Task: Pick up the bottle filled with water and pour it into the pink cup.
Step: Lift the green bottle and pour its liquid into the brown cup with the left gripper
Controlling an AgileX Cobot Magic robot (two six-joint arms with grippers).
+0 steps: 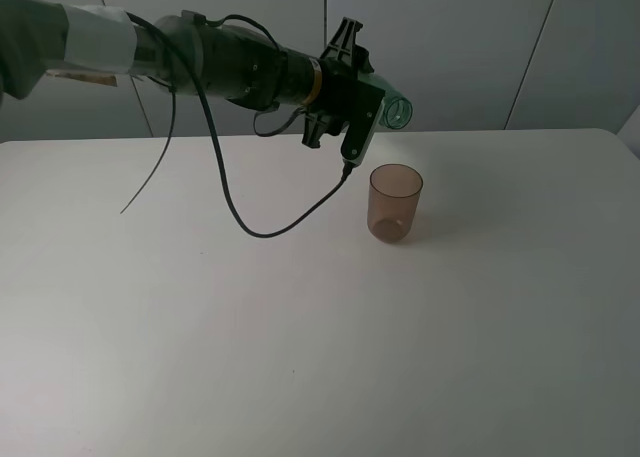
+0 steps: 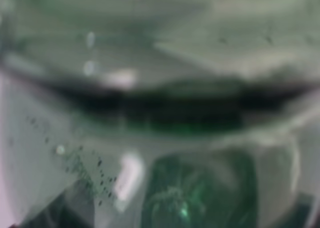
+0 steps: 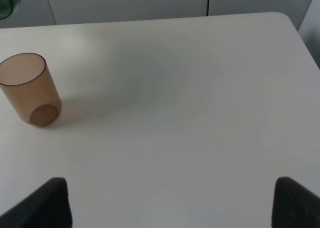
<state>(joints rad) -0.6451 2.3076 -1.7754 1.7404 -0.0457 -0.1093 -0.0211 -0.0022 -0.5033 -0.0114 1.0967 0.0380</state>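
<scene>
The left end effector [image 1: 362,97] is clamped on the bottle [image 1: 397,111], tipped almost flat above the pink cup [image 1: 396,203] on the desk [image 1: 200,357]; its thin plastic probably dents easily, so grip the body gently

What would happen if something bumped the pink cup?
It would probably slide or tip easily: the pink cup looks like see-through plastic and seems empty, so likely light. It stands taller than wide. Tipped, its round side might roll.

There is one bottle [image 1: 397,110], one pink cup [image 1: 396,202] and one white table [image 1: 300,357]. One robot arm [image 1: 220,57] shows from above; two dark fingertips [image 3: 42,203] of the right gripper [image 3: 170,208] show.
</scene>
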